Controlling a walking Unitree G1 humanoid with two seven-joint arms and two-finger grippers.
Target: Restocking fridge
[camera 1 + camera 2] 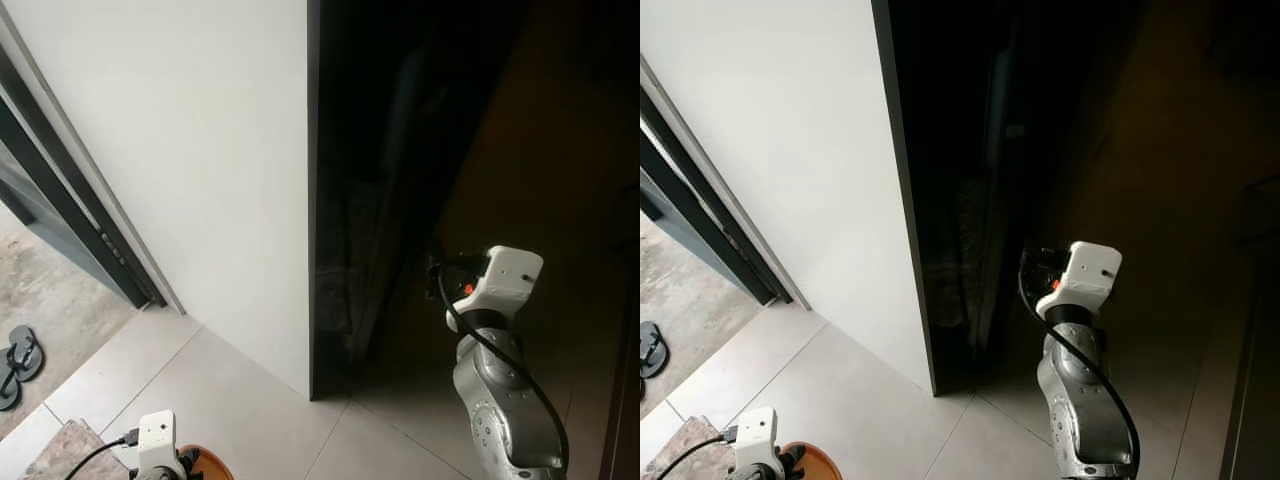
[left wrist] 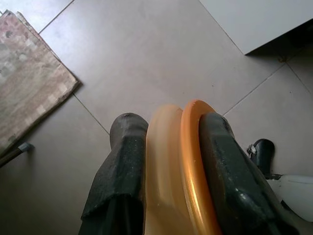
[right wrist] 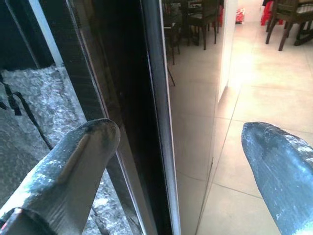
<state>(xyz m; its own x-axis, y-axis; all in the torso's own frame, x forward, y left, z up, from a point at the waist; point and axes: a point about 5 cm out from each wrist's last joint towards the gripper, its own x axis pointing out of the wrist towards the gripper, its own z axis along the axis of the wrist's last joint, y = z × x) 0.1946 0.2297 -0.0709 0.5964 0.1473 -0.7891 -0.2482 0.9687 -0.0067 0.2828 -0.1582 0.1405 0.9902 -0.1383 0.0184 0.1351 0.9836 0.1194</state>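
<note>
The tall black fridge (image 1: 400, 150) stands in front of me, its glossy door closed and dark. My right gripper (image 3: 181, 142) is raised to the door, open, with the door's vertical edge strip (image 3: 159, 98) running between its fingers; from the head it appears as a dark tip (image 1: 437, 272) ahead of the white wrist. Low at my left side, my left gripper (image 2: 171, 147) is shut on the rim of an orange round dish (image 2: 183, 161), held edge-up over the floor; its edge also peeks in at the bottom (image 1: 208, 464).
A white wall (image 1: 200, 150) flanks the fridge on the left. Further left is a dark sliding-door frame (image 1: 70, 200), with sandals (image 1: 18, 360) outside. A patterned mat (image 2: 29, 73) lies on the grey tile floor (image 1: 250, 400).
</note>
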